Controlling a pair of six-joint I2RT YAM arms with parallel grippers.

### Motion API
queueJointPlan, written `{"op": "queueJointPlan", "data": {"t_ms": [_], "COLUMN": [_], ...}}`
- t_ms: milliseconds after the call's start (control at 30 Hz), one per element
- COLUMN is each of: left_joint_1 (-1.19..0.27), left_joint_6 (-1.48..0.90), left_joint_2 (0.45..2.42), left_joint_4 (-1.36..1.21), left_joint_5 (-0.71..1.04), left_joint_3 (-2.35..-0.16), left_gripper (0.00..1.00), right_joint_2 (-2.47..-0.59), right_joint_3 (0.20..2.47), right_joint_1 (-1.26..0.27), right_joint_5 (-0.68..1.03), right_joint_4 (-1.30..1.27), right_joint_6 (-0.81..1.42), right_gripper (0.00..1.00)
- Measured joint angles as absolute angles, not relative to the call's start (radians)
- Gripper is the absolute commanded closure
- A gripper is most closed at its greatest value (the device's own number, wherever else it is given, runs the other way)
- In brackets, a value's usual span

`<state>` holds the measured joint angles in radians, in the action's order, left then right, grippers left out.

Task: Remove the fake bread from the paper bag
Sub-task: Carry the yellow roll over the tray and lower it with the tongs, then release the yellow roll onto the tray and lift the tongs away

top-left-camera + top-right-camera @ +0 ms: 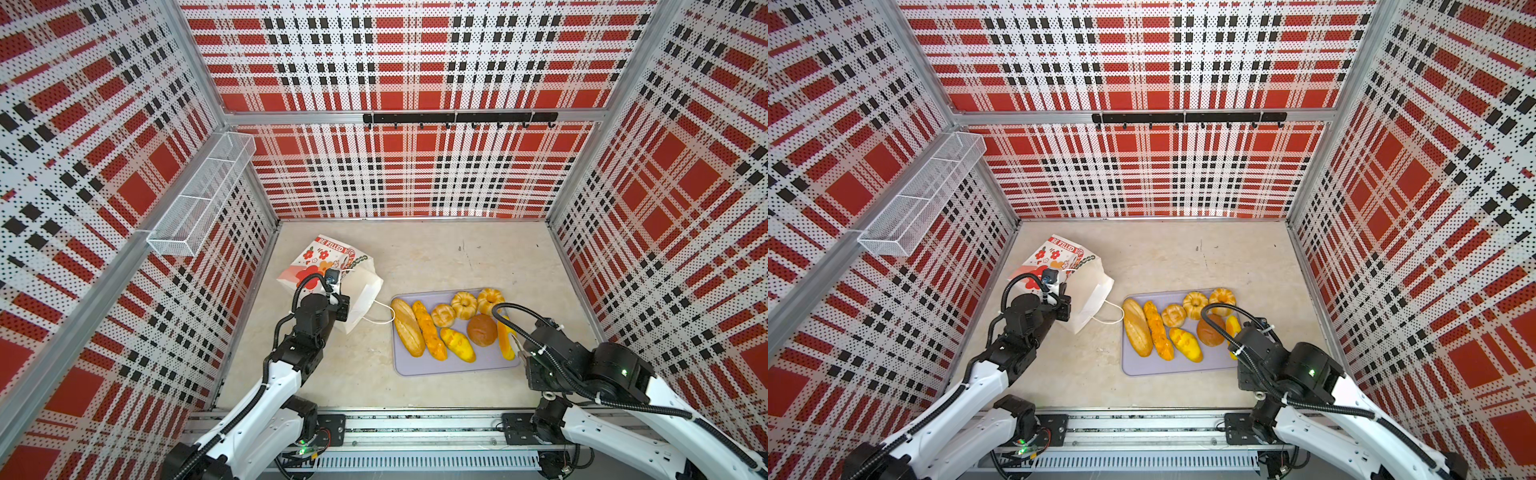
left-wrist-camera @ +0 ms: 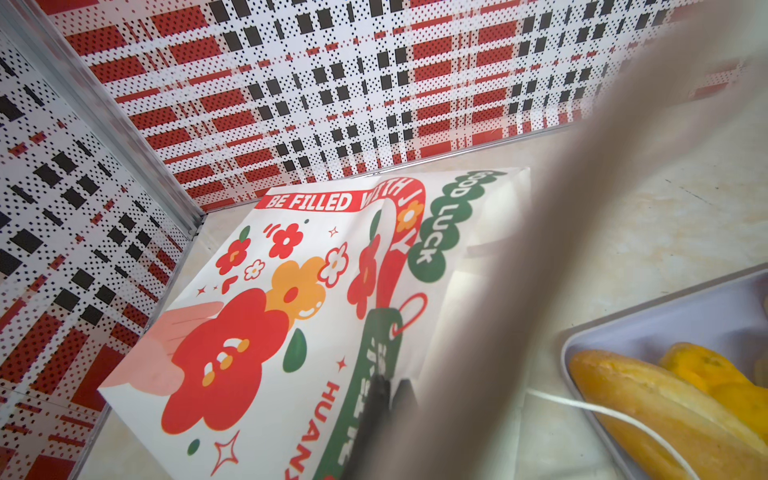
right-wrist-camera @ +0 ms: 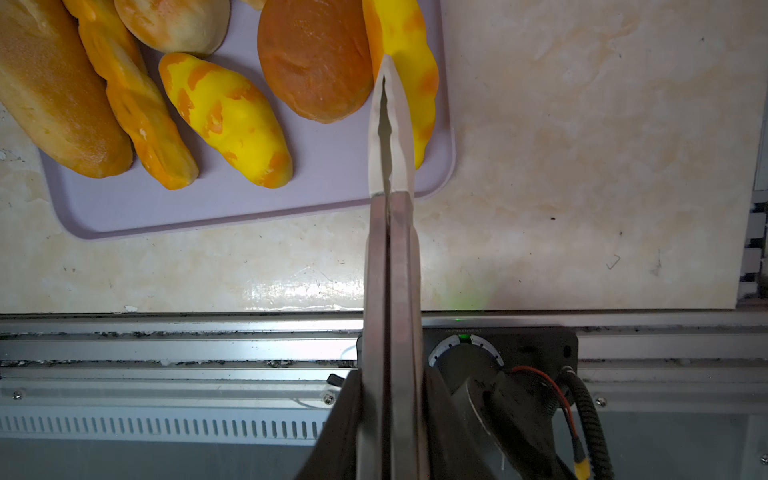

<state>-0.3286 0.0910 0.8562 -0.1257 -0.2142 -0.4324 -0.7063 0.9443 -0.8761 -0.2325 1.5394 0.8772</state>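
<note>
In both top views the paper bag (image 1: pixel 328 266) lay on its side near the rear left corner of the table (image 1: pixel 436 257). Its mouth and cord handle (image 1: pixel 384 318) were turned toward the lavender tray (image 1: pixel 449 365). Eight pieces of fake bread (image 1: pixel 407 328) sat on that tray — long loaves, oval rolls, two ring buns, one round bun — all clear of the bag. The left gripper (image 1: pixel 343 308) was at the bag's mouth, and the right gripper (image 1: pixel 516 343) hovered over the tray's right edge.

In the left wrist view the bag's flowered face filled the middle. A blurred band of pale cord handle ran right past the dark fingers (image 2: pixel 376 411), which were pressed together and apparently pinching the bag's rim. The inside of the bag did not show.

In the right wrist view the jaws were all but closed, with only a sliver of gap and nothing between them. Their tips hung above the yellow loaf (image 3: pixel 399 37) at the tray's edge, beside the brown bun (image 3: pixel 311 58).

The unloading looked finished or nearly so — every piece in view was on the tray and neither gripper carried one. What seemed left was to make sure the bag was empty and let go of it.
</note>
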Motion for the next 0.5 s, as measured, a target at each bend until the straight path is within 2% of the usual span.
{"op": "queueJointPlan", "data": {"t_ms": [100,500], "left_joint_1": [-0.329,-0.333], "left_joint_6": [0.089,0.083], "left_joint_2": [0.855,0.843], "left_joint_4": [-0.125,-0.118], "left_joint_5": [-0.213,-0.214], "left_joint_3": [-0.432,-0.432], "left_gripper": [1.00,1.00], "right_joint_2": [-0.728,-0.748], "right_joint_3": [0.944,0.953], "right_joint_1": [-0.876,-0.876], "right_joint_5": [-0.228,-0.210], "right_joint_4": [1.513,1.487], "right_joint_6": [0.863,0.829], "right_gripper": [0.76,0.67]}}
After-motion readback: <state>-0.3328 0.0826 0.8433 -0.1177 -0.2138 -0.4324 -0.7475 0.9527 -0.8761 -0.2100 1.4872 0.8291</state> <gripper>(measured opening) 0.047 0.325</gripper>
